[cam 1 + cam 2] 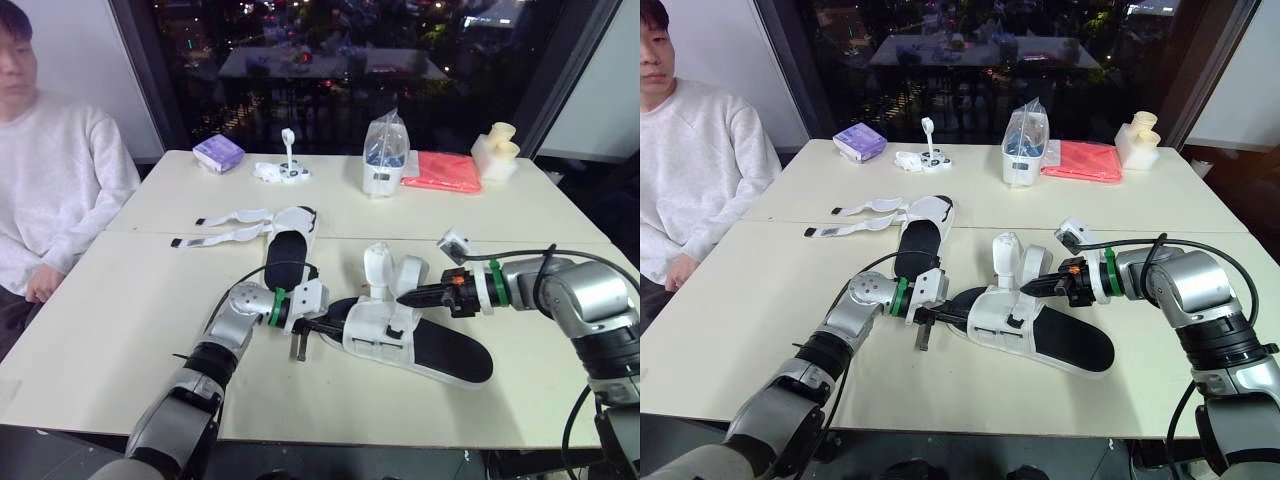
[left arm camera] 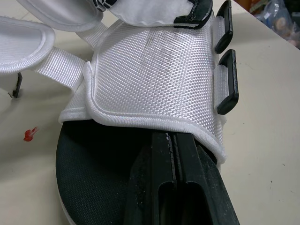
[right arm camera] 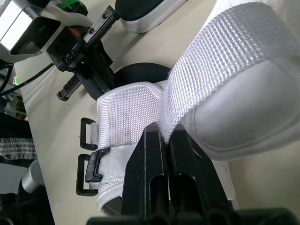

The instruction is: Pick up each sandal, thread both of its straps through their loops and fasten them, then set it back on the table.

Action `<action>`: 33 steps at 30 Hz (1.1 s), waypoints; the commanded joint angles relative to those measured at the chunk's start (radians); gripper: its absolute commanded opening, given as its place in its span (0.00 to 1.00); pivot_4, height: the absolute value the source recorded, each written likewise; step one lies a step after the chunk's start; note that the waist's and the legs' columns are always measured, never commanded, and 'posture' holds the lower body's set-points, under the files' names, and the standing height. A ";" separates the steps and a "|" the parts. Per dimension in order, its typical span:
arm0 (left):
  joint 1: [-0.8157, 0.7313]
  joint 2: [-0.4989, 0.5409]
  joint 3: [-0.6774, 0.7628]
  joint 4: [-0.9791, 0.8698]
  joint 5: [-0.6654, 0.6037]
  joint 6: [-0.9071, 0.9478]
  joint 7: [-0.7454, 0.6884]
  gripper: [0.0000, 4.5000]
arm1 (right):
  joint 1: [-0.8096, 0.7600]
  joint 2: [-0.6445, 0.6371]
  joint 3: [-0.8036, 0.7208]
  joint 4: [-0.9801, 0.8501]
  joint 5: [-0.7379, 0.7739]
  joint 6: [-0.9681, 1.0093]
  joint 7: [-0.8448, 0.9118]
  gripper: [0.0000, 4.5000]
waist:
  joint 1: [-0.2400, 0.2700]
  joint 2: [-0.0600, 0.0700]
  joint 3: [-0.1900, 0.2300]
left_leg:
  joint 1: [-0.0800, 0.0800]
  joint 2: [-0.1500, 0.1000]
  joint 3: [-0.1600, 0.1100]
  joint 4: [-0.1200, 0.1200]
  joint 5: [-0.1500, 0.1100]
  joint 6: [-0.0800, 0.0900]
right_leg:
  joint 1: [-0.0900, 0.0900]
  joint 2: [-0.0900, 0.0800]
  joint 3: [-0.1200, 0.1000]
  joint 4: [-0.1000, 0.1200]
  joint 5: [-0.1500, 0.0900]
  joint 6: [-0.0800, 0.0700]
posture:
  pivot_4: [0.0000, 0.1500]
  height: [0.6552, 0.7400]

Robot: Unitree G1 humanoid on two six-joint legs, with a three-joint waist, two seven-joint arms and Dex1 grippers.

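Right gripper (image 3: 164,135) pinches a white strap (image 3: 220,61) of the near sandal (image 1: 440,352), with the left gripper (image 2: 172,137) at the sandal's other end.

The left gripper's fingers are pressed together, their tips tucked at the hem of the white upper; I can't tell whether any cloth is caught between them. The sandal lies on the table (image 1: 110,330), its black loops (image 2: 228,83) unthreaded, and the other sandal (image 1: 288,250) lies beyond it with its straps loose. The pinch is narrow, so a pull could slip the webbing free or drag the shoe sideways.
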 commanded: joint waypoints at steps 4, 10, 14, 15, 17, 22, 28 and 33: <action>0.016 -0.006 -0.025 -0.010 0.001 0.013 0.000 0.00 | -0.010 -0.021 -0.007 -0.091 0.008 -0.008 0.027 0.01 | -0.001 0.000 0.000 | 0.000 0.000 0.000 0.000 0.000 0.000 | 0.000 0.000 0.000 0.000 0.000 0.000 | 1.00 1.00; 0.015 -0.006 -0.027 -0.009 -0.001 0.014 0.001 0.00 | 0.017 -0.014 -0.006 -0.136 0.009 -0.007 0.024 0.01 | 0.000 0.000 0.000 | 0.000 0.000 0.000 0.000 0.000 0.000 | 0.000 0.000 0.000 0.000 0.000 0.000 | 1.00 1.00; 0.016 -0.005 -0.028 -0.011 -0.002 0.014 0.001 0.00 | 0.021 -0.004 -0.018 -0.152 0.025 0.013 0.013 0.01 | -0.002 0.000 0.000 | 0.000 0.000 0.000 0.000 0.000 0.000 | 0.000 0.000 0.000 0.000 0.000 0.000 | 1.00 1.00; 0.016 -0.005 -0.029 -0.011 -0.002 0.014 0.001 0.00 | 0.022 -0.001 -0.018 -0.156 0.027 0.016 0.009 0.01 | -0.002 0.000 0.000 | 0.000 0.000 0.000 0.000 0.000 0.000 | 0.000 0.000 0.000 0.000 0.000 0.000 | 1.00 1.00; 0.016 -0.005 -0.030 -0.011 -0.003 0.014 0.001 0.00 | 0.022 0.008 -0.020 -0.162 0.032 0.025 -0.002 0.01 | -0.002 0.000 0.000 | 0.000 0.000 0.000 0.000 0.000 0.000 | 0.000 0.000 0.000 0.000 0.000 0.000 | 1.00 1.00; 0.017 -0.005 -0.030 -0.012 -0.003 0.015 0.003 0.00 | 0.022 0.027 -0.025 -0.173 0.047 0.049 -0.025 0.01 | -0.002 0.000 0.000 | 0.000 0.000 0.000 0.000 0.000 0.000 | 0.000 0.000 0.000 0.000 0.000 0.000 | 1.00 1.00; 0.025 -0.004 -0.032 -0.019 -0.005 0.018 0.004 0.00 | 0.020 0.036 -0.033 -0.178 0.057 0.076 -0.042 0.01 | -0.003 0.000 0.000 | 0.000 0.000 0.000 0.000 0.000 0.000 | -0.001 0.000 0.000 0.000 0.000 0.000 | 1.00 1.00; 0.027 -0.004 -0.033 -0.023 -0.005 0.021 0.005 0.00 | 0.026 0.034 -0.036 -0.183 0.060 0.085 -0.058 0.01 | -0.003 0.000 0.000 | 0.000 0.000 0.000 0.000 0.000 0.000 | -0.001 0.000 0.000 0.000 0.000 0.000 | 1.00 1.00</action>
